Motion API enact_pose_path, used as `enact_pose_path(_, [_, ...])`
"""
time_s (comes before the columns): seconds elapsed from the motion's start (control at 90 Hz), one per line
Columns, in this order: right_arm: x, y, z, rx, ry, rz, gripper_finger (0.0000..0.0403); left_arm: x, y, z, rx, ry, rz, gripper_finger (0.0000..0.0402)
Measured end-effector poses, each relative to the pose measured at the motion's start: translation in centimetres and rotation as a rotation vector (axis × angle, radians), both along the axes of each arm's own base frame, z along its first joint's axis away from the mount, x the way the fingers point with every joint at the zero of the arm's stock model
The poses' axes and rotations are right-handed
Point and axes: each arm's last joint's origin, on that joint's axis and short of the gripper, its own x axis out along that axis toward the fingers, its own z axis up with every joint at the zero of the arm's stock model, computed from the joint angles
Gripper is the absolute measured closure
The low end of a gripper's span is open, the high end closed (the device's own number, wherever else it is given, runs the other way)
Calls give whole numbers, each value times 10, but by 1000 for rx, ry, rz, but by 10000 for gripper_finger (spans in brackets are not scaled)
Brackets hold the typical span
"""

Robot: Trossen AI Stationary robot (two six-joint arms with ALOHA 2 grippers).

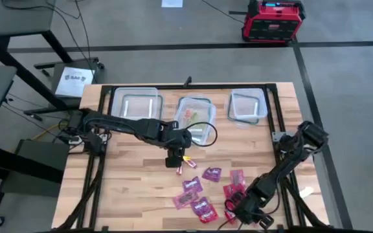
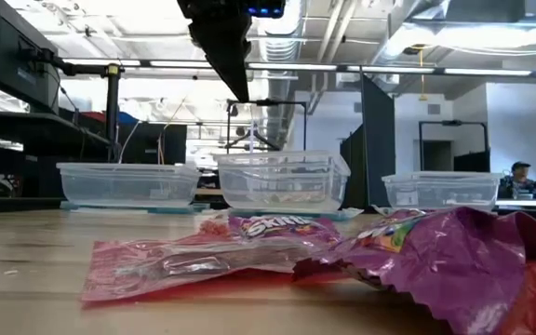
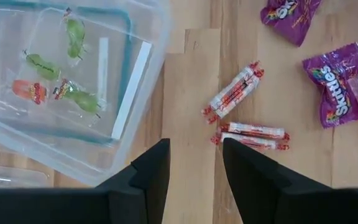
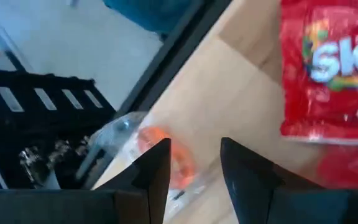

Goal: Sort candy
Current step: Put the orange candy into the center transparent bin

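Red and purple candy packets [image 1: 203, 191] lie scattered on the wooden table's near middle. Three small striped candy rolls [image 3: 232, 93] lie just beyond my left gripper [image 3: 194, 168], which hovers open above the table [image 1: 177, 160], beside the middle container [image 1: 196, 118]. That container holds green and orange wrapped sweets [image 3: 55, 81]. My right gripper [image 4: 194, 165] is open, low over the table's near edge [image 1: 235, 212]. A clear-wrapped orange sweet [image 4: 160, 149] lies just ahead of its fingers, and a red packet [image 4: 328, 68] lies beside it.
Three clear rectangular containers stand in a row at the far side: left [image 1: 136, 103], middle, right [image 1: 248, 105]. In the low view purple packets [image 2: 417, 251] fill the foreground. Bare wood lies at the table's near left [image 1: 128, 188]. The table's near edge is close to my right gripper.
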Motion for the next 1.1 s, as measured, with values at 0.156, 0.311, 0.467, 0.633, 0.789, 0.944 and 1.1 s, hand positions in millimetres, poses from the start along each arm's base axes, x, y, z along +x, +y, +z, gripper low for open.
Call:
enact_pose_path(0.156, [0,0,0,2,2,-6,289,0,0,0,0,-1,0,268])
enact_pose_path(0.311, [1,-5,4,-1,138,-167,290,0,0,0,2,0,-2,268])
enact_pose_path(0.467, [3,-13,20,50,349,-426,290,0,0,0,4,2,-6,268])
enact_pose_path(0.633, [9,-22,35,72,516,-789,290,-3,0,-1,9,30,-9,268])
enact_pose_path(0.789, [0,-13,36,45,721,-1146,290,-11,-3,-8,14,115,2,268])
enact_pose_path(0.944, [-15,3,29,25,812,-1466,290,-15,-10,-21,26,155,-27,268])
enact_pose_path(1.1, [-26,12,22,-33,927,-1565,290,-19,-15,-31,34,189,-47,268])
